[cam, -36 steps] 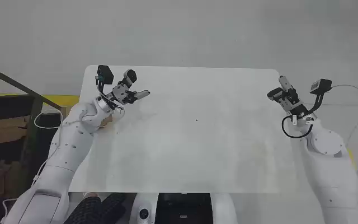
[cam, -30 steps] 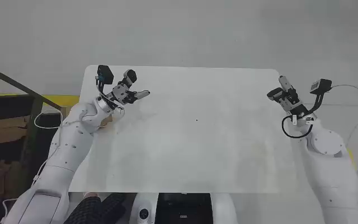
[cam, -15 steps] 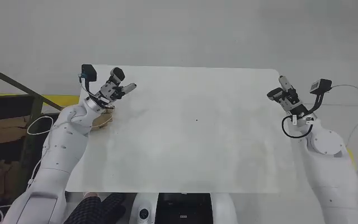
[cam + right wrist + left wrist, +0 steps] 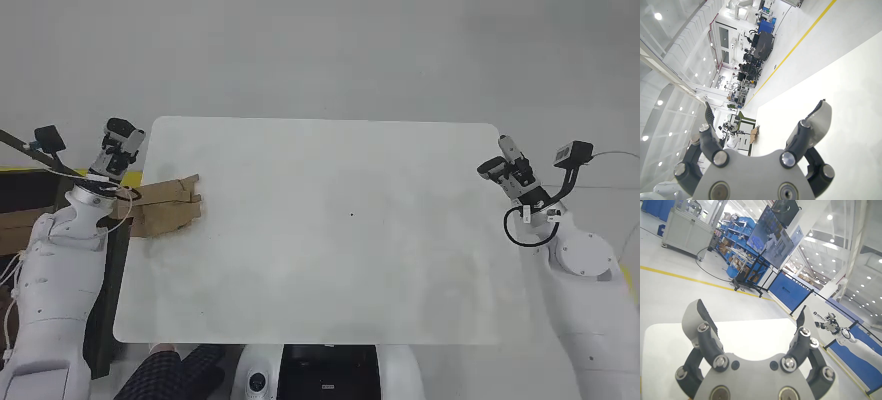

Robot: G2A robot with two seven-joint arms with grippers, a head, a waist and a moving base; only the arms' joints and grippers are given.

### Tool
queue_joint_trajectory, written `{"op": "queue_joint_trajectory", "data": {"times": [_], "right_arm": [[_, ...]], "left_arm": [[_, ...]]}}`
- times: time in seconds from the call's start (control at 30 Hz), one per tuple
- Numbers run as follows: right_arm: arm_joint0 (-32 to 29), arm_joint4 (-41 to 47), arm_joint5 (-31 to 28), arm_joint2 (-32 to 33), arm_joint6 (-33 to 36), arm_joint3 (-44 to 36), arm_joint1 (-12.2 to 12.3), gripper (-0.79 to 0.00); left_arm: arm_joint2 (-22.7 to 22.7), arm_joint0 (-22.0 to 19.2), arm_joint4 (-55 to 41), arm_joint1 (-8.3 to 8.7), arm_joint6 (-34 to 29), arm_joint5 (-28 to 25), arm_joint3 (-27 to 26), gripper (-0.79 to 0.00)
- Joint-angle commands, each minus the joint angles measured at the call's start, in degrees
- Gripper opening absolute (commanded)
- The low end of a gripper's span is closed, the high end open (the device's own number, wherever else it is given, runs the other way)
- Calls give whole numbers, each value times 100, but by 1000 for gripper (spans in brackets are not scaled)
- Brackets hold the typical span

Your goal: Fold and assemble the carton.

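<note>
The carton point(image 4: 168, 205) is a flat piece of brown cardboard, not yet folded up. It looks like a few thin layers lying one on another. The end that points toward the middle of the surface point(image 4: 330, 240) is notched, with short flap edges stepped one behind the other. That end rests on the surface's left edge. The rest reaches out past the edge and passes under the left arm point(image 4: 72, 230).

The left jaws are just beyond the surface's far left corner, off the surface. The carton lies close by them, on the side nearer the robot's body, and they do not touch it. In the left wrist view the two ribbed fingers point(image 4: 705, 317) stand wide apart with nothing between them, and the white surface point(image 4: 753, 332) lies past them.

The right jaws are at the surface's far right edge, well apart from the carton, which lies across the whole width from them. Their fingers point(image 4: 821, 115) are also spread wide and hold nothing. Past them the right wrist view shows the carton point(image 4: 754, 133) as a small brown shape at the opposite edge of the surface point(image 4: 848, 91).
</note>
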Motion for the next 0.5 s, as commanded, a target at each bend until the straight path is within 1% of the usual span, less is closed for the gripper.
{"op": "queue_joint_trajectory", "data": {"times": [0.0,0.2,0.47], "right_arm": [[0,0,0,0,0,0,0,0],[0,0,0,0,0,0,0,0],[0,0,0,0,0,0,0,0]], "left_arm": [[-116,69,-32,31,-106,66,3,0],[-374,241,-433,102,-528,293,129,0],[-374,241,-433,102,-528,293,129,0]]}}
